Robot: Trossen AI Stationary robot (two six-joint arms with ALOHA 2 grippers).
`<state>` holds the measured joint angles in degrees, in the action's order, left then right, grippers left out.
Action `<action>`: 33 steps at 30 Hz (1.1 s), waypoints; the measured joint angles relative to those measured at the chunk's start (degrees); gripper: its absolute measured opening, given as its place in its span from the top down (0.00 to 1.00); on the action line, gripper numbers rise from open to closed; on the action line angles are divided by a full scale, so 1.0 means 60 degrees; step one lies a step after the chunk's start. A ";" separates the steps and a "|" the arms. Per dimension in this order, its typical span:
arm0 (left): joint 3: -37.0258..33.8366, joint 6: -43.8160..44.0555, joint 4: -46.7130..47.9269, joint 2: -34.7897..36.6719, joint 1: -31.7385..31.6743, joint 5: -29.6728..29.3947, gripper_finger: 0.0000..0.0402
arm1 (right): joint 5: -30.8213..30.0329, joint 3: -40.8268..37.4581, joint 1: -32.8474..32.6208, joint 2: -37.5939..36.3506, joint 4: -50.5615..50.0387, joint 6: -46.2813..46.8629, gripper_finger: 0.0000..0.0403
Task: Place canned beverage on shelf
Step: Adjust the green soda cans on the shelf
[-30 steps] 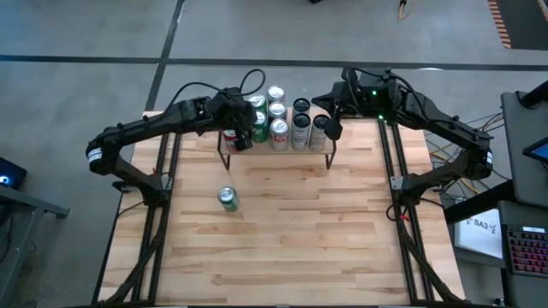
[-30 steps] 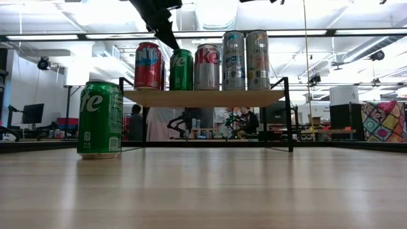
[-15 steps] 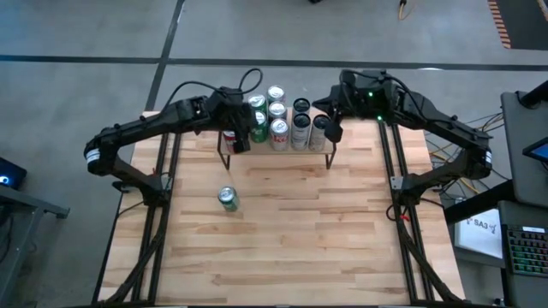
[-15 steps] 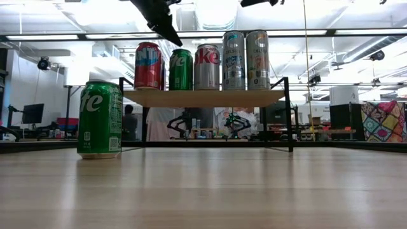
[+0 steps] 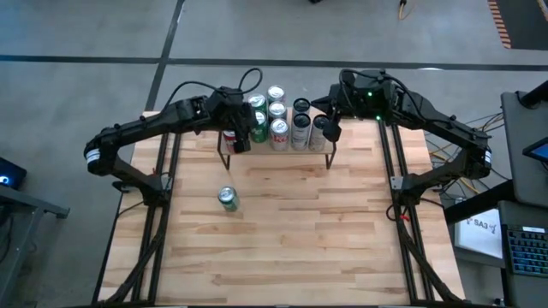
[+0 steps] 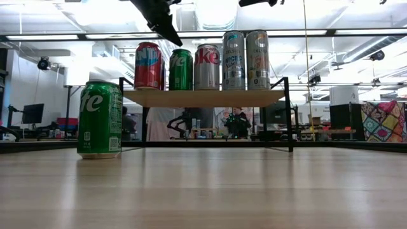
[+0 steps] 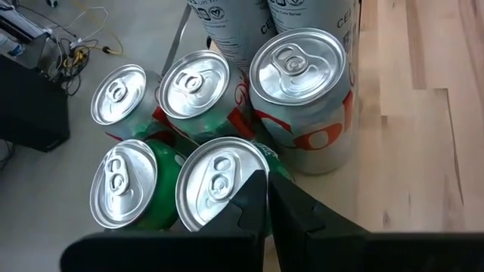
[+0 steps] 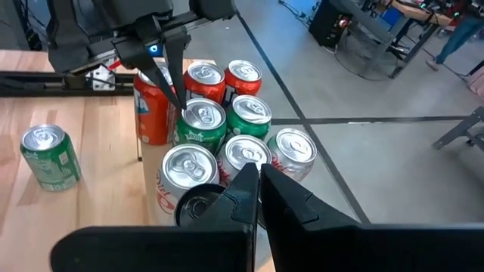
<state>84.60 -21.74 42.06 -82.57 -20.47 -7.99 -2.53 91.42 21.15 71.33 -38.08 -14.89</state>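
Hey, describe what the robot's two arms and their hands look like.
Both arms are dark, jointed segments with black cables looping near the wrists. The left arm has a white band near its base; the right arm shows a small green light. The left hand and the right hand each end in two flat, tapered black fingers.

Cans (image 5: 278, 120) crowd the shelf (image 6: 203, 97); one can (image 5: 227, 198) stands before it

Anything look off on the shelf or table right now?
Nothing spilled, dented or tipped. The cans on the shelf stand upright in a tight cluster. One green can stands alone, upright, on the table, not on the shelf. Left gripper is shut above the shelf cans; right gripper is shut near the shelf's other end.
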 joint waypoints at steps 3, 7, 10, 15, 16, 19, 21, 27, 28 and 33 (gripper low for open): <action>0.0000 -0.0007 -0.0004 0.0000 0.0000 0.0000 1.00 | 0.0000 0.0000 0.0000 0.0000 0.0036 0.0152 0.98; 0.0000 -0.0135 -0.0004 0.0000 0.0000 0.0000 1.00 | -0.0003 0.0000 0.0000 0.0000 0.0038 0.0247 0.98; 0.0000 -0.0259 -0.0009 0.0000 0.0000 0.0000 1.00 | -0.0003 -0.0007 0.0000 0.0000 0.0038 0.0244 0.98; 0.0000 -0.0197 -0.0071 0.0000 0.0000 -0.0040 1.00 | -0.0003 -0.0024 0.0000 0.0000 0.0038 0.0265 0.98; 0.0000 -0.0219 -0.0130 0.0000 0.0000 -0.0044 1.00 | 0.0000 -0.0025 0.0000 0.0000 0.0038 0.0310 0.98; 0.0000 -0.0273 -0.0440 0.0000 0.0000 -0.0055 1.00 | -0.0003 -0.0025 0.0000 0.0000 0.0038 0.0422 0.98; 0.0000 -0.0266 -0.0603 0.0000 0.0000 -0.0069 1.00 | -0.0003 -0.0025 0.0000 0.0000 0.0038 0.0495 0.98; 0.0000 -0.0196 -0.0600 0.0004 0.0000 -0.0073 1.00 | -0.0003 -0.0025 0.0000 0.0000 -0.0058 0.0608 0.98; 0.0000 -0.0160 -0.0594 0.0004 0.0000 -0.0073 1.00 | -0.0003 -0.0025 0.0000 0.0000 -0.0072 0.0608 0.98; 0.0000 -0.0015 -0.0589 -0.0100 -0.0011 -0.0094 1.00 | -0.0003 -0.0025 0.0000 0.0000 -0.0107 0.0612 0.98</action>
<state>84.60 -21.83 38.53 -83.16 -20.53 -8.55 -2.55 91.26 21.15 71.33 -38.72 -11.22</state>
